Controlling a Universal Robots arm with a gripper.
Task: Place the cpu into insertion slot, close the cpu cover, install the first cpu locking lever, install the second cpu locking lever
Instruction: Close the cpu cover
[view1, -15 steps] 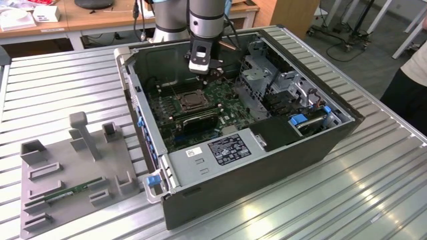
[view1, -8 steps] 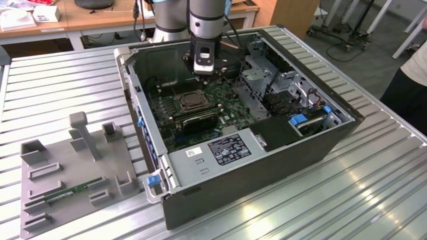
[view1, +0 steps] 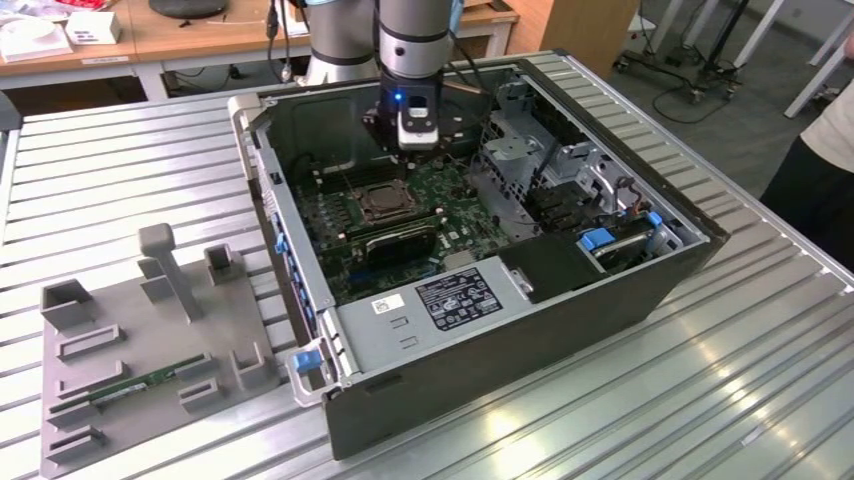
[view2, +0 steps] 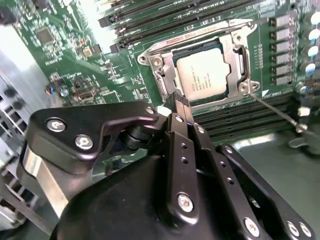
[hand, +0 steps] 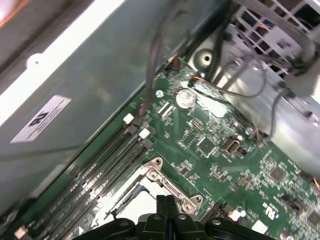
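Two steps look done, silvery square cpu (view2: 207, 75) under lowered silver-grey cpu cover (view2: 234, 52); closed, empty black tool (view2: 181, 101) hovers beside it, thin steel lever (view2: 277, 112) needing latching

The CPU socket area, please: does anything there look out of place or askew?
One thing: a thin silver wire lever juts diagonally from the silver-grey metal frame plate across the long black memory slots, rather than lying along it. The silvery square chip sits flat.

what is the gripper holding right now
Nothing. The gripper is shut and empty; the cpu lies down on the board, untouched.
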